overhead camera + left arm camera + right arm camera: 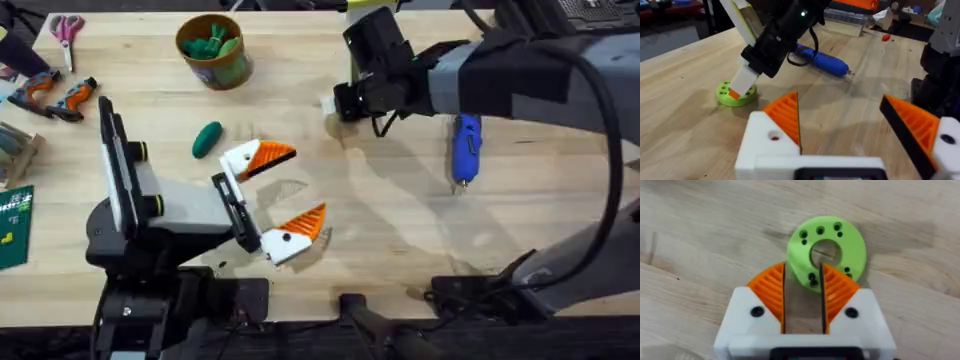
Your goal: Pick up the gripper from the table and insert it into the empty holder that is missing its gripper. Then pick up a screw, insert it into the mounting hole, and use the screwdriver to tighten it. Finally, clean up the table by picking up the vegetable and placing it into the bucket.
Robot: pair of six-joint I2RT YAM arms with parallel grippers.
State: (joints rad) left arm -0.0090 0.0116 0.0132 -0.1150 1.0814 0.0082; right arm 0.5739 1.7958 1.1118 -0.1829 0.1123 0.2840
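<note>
Nearest the front edge of the tabletop, the left gripper (305, 182) lay with its white, orange-padded fingers (302, 222) spread wide, grasping nothing; both carried an orange wedge, so I judged the insertion done and the screw to be the step in hand. Just beyond it sat the vegetable (207, 138), toward the left edge, and toward the right edge the screwdriver (465, 148) lay on its side, long axis running front to back, tip toward the front. Between them, farther back, the right gripper (803, 267) hung straight down over the lime-green disc (840, 245), fingers narrowly parted astride its rim, bare wood showing between them, pinching nothing I could make out. Dark specks sat in the disc's holes there; whether they were screws, I couldn't tell. The right arm was clearly nearer. The bucket (213, 50) stood by the far edge, well clear.
</note>
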